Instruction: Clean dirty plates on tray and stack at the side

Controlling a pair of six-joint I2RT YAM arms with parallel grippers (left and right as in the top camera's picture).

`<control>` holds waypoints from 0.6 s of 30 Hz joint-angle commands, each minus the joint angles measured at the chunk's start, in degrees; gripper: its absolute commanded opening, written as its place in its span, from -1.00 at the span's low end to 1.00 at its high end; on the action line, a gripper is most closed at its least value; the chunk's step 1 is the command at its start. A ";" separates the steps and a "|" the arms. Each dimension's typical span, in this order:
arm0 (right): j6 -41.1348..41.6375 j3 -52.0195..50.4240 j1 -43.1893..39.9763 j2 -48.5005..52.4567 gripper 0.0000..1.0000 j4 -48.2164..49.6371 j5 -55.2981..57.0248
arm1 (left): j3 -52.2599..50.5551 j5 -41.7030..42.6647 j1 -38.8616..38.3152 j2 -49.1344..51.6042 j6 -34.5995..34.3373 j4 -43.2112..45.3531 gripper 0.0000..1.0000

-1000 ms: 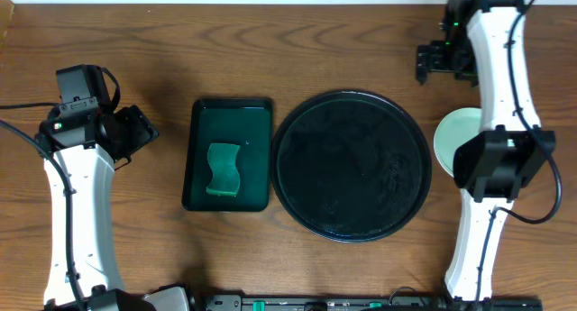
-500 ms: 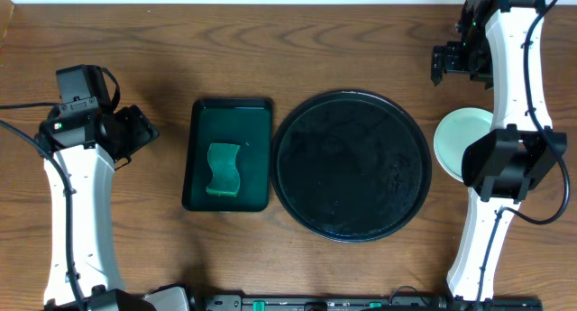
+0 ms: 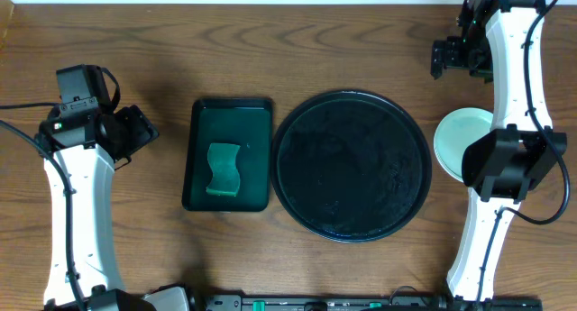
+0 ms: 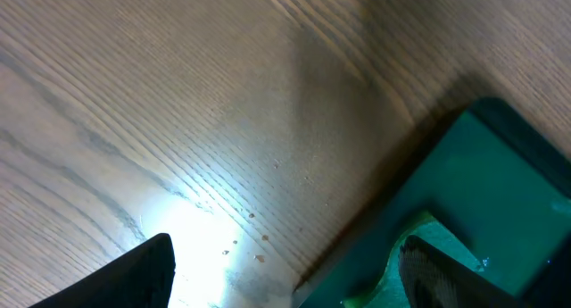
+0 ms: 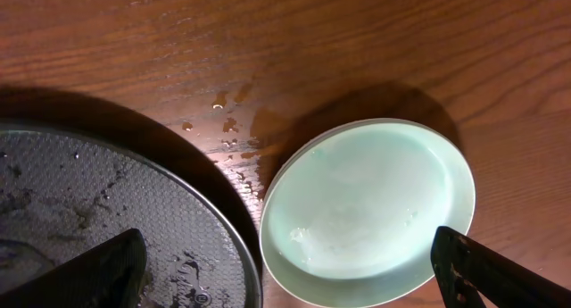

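Observation:
The round black tray (image 3: 352, 167) lies mid-table with no plate on it; its wet, textured floor (image 5: 80, 192) fills the left of the right wrist view. A pale green-white plate (image 3: 453, 135) rests on the wood just right of the tray, partly hidden by the right arm. Seen from the right wrist, the plate (image 5: 370, 205) looks clean and wet. My right gripper (image 3: 449, 59) hangs open, high above the plate's far side, with nothing between its fingers (image 5: 290, 281). My left gripper (image 3: 142, 131) is open and empty, left of the green tray (image 4: 285, 286).
A small rectangular dark green tray (image 3: 227, 155) holds a green sponge (image 3: 223, 170) left of the black tray; its corner (image 4: 500, 183) shows in the left wrist view. Water drops (image 5: 227, 125) lie on the wood beside the plate.
My right gripper has moved right and a little toward the table's far edge, then stopped. The left arm, plate and trays have not moved.

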 commanded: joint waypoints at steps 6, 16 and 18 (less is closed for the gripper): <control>-0.55 -0.22 0.17 -0.59 0.99 0.09 -0.07 | 0.87 -0.50 0.26 -0.15 -0.09 -0.04 0.61; -0.55 -0.33 0.11 -0.35 0.98 0.11 -0.09 | 0.87 -0.50 0.26 -0.15 -0.11 -0.04 0.61; -0.57 -0.31 0.17 -1.16 0.99 0.09 -0.09 | 0.87 -0.50 0.26 -0.15 -0.11 -0.04 0.61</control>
